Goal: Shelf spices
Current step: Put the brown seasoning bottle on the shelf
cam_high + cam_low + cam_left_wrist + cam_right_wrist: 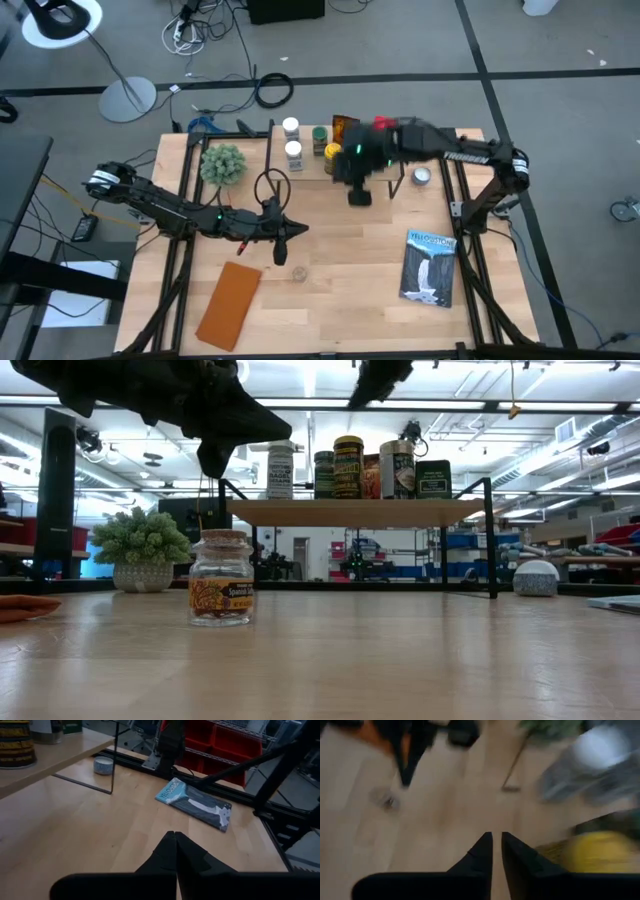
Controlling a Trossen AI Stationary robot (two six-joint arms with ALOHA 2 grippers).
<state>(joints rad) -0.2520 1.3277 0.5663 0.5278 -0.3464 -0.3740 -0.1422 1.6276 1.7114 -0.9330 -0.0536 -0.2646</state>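
Observation:
A small glass spice jar with a cork lid (pixel 221 578) stands upright on the tabletop (pixel 298 272), touched by nothing. The shelf (pixel 360 512) stands at the back of the table and bears several spices (pixel 348 467), among them white-lidded jars (pixel 291 128) and a yellow-lidded one (pixel 332 152). My left gripper (pixel 280 252) hovers shut just to the far left of the cork-lidded jar, with nothing in its fingers (pixel 175 834). My right gripper (pixel 358 195) hangs blurred over the shelf's near edge, its fingers all but closed on nothing (pixel 496 836).
A potted green plant (pixel 222 163) stands left of the shelf. A blue-and-white book (pixel 430 265) lies at the right, a flat brown pad (pixel 230 305) at the near left. A small round tin (pixel 421 177) sits on the table right of the shelf.

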